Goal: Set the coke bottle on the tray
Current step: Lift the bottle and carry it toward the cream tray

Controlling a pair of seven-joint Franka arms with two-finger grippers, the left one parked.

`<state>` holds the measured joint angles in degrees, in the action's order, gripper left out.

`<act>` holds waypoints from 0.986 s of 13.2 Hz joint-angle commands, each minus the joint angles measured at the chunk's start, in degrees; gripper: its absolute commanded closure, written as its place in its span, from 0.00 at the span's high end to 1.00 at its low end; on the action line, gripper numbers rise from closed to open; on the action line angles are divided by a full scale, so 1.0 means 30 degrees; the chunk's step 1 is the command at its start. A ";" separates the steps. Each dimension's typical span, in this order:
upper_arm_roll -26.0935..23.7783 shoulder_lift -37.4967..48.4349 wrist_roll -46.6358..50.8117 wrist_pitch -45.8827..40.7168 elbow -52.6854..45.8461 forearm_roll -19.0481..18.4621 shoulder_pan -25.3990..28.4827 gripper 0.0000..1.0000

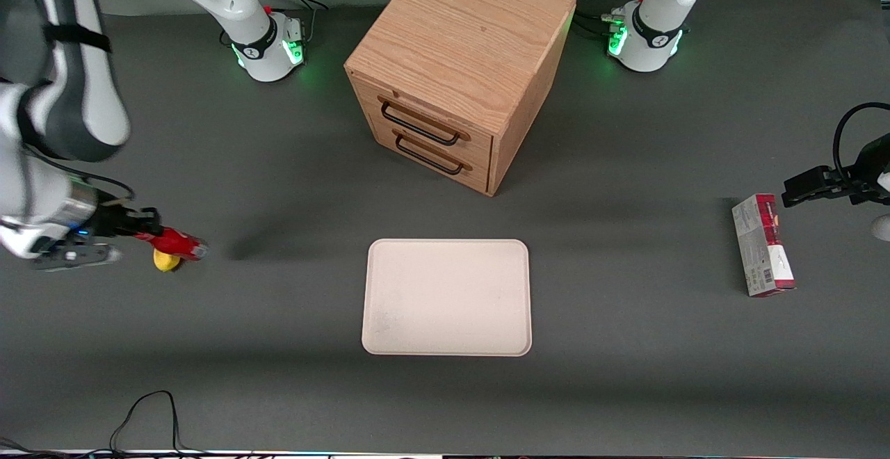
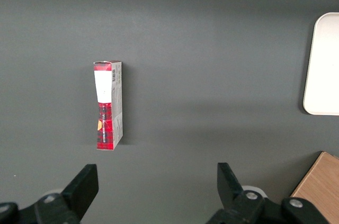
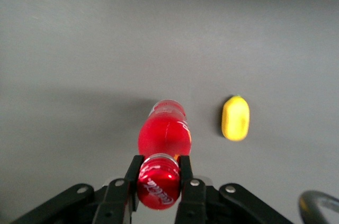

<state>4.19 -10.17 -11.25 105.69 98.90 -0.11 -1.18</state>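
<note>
While gripping coke bottle (image 3: 164, 131) by its cap end, claw (image 3: 159, 179) hung over counter (image 1: 278, 389) at working arm's end, fingers (image 3: 133, 173) clamped tight. Bottle was off counter, above lemon-ish thing (image 3: 235, 118). Tray (image 1: 446, 297) sat mid-counter, well apart. Wooden drawer cabinet (image 1: 455, 62) farther back. Carton (image 1: 763, 243) way over at parked arm's end.

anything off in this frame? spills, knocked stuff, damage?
Nothing stands out. The gripper holds the small red plastic coke bottle by its cap end above the grey table, near the yellow lemon-like object; the cream rectangular tray lies flat and bare.
</note>
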 commanded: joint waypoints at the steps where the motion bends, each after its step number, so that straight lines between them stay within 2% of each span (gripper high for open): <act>1: 0.0040 -0.0125 -0.0292 -0.4483 -0.4857 0.0445 0.0072 0.02; 4: 0.0011 -0.0154 -0.0292 -0.7274 -0.8029 0.0533 0.0101 0.02; 6: -0.0192 -0.0270 -0.0146 -0.7456 -0.8620 0.0737 0.0565 0.02; 10: -0.0956 -0.4976 0.1577 -0.7398 -1.4380 0.0535 0.3695 0.00; 13: -0.0897 -0.6860 0.4645 -0.7194 -1.5974 -0.0486 0.7031 0.00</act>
<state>0.99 -25.41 -3.35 85.54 59.02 0.75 14.43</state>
